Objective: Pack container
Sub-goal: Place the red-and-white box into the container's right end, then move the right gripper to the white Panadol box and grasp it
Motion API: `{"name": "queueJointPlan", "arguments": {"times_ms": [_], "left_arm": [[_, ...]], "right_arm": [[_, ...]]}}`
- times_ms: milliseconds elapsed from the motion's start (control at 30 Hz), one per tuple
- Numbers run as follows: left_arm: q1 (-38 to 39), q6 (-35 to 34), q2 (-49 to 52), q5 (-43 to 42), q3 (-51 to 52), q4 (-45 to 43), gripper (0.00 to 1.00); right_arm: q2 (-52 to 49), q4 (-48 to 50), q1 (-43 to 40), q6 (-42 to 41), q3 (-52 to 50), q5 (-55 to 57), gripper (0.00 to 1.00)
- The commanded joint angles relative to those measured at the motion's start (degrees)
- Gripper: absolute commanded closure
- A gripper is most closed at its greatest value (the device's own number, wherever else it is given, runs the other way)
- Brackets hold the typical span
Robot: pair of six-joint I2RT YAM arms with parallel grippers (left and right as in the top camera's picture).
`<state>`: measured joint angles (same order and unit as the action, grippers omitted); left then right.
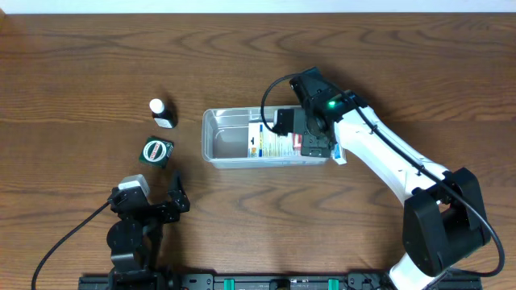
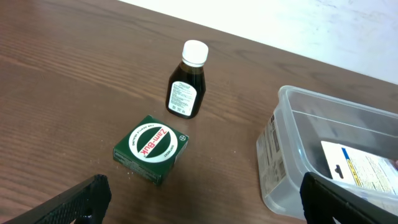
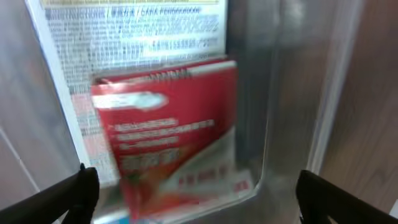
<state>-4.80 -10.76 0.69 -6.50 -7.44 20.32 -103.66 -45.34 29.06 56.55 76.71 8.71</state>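
The clear plastic container [image 1: 222, 137] lies mid-table. It holds a white printed box [image 1: 270, 143] and a red box [image 3: 168, 124] lying on it. My right gripper [image 1: 310, 133] hangs open over the container's right end, its fingertips [image 3: 196, 193] wide apart above the red box, holding nothing. A green square box [image 1: 156, 151] and a small dark bottle with a white cap [image 1: 162, 113] stand left of the container. My left gripper [image 1: 165, 201] is open and empty near the front edge, in front of the green box [image 2: 151, 148] and bottle [image 2: 187, 82]; the container [image 2: 292, 168] shows at its right.
A blue-and-white item [image 1: 339, 153] sticks out by the container's right end, under my right arm. Bare wooden table [image 1: 97, 72] surrounds the objects.
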Motion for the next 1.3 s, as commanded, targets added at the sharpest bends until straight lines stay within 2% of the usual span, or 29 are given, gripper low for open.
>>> {"name": "queueJointPlan", "arguments": {"times_ms": [0, 200, 333, 467, 500, 567, 633, 800, 1267], "left_arm": [[0.2, -0.7, -0.1, -0.4, 1.2, 0.2, 0.02], [0.2, -0.7, -0.1, -0.4, 1.2, 0.2, 0.02], [0.2, -0.7, -0.1, -0.4, 1.2, 0.2, 0.02], [0.2, -0.7, -0.1, -0.4, 1.2, 0.2, 0.02], [0.2, -0.7, -0.1, -0.4, 1.2, 0.2, 0.02], [0.2, -0.7, -0.1, -0.4, 1.2, 0.2, 0.02], [0.2, -0.7, -0.1, -0.4, 1.2, 0.2, 0.02], [0.2, -0.7, -0.1, -0.4, 1.2, 0.2, 0.02], [0.2, -0.7, -0.1, -0.4, 1.2, 0.2, 0.02]], "right_arm": [[1.7, 0.3, -0.2, -6.3, 1.7, -4.0, 0.01], [7.2, 0.4, -1.1, -20.7, 3.1, -12.7, 0.01], [10.7, -0.7, -5.0, -39.9, 3.1, -13.9, 0.01], [11.7, -4.1, -12.9, -56.7, 3.1, -18.5, 0.01], [11.5, -4.8, -14.8, -58.9, 3.1, -20.6, 0.05], [11.0, -6.4, -18.6, -61.5, 2.8, -22.7, 0.19], [10.3, -6.9, -21.8, -63.9, 1.9, -22.2, 0.27], [7.6, -5.4, -25.8, -67.9, -1.2, -22.3, 0.27], [-3.2, 1.8, -25.4, -67.3, -6.2, -27.8, 0.25]]}}
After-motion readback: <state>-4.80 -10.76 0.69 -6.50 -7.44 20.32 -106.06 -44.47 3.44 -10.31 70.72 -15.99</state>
